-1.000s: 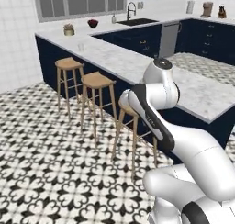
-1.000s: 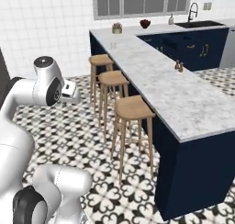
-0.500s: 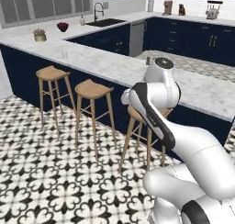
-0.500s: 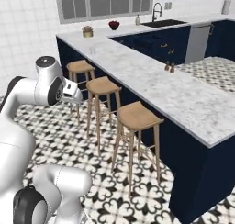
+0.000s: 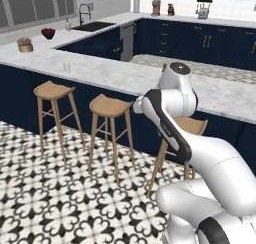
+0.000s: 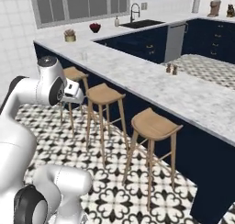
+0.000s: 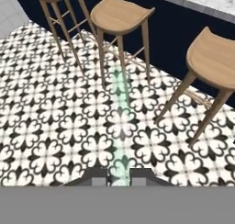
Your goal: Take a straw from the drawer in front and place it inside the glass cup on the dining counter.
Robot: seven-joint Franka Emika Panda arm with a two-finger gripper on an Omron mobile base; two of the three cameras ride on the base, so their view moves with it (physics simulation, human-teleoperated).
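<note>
In the hand view my gripper (image 7: 119, 178) is shut on a pale green, see-through straw (image 7: 119, 103) that sticks out ahead over the tiled floor. The hand (image 6: 71, 92) hangs in front of the stools, above the counter's height. The dining counter (image 5: 125, 78), (image 6: 151, 83) is a long marble top on a navy base. The glass cup (image 5: 66, 67), (image 6: 84, 56) stands on it as a faint clear tumbler, far from my hand. The drawer is out of view.
Three wooden stools (image 5: 109, 107), (image 6: 153, 124), (image 7: 120, 15) line the counter's near side over patterned floor tiles (image 5: 60, 198). Two small shakers (image 6: 170, 69) stand on the counter. A plant pot (image 6: 69, 35), a red bowl (image 6: 95, 27) and a sink (image 6: 140, 23) lie further back.
The whole picture has shifted: the base has moved and turned, so counter and stools sit nearer and more side-on. The arm keeps its pose with the straw held.
</note>
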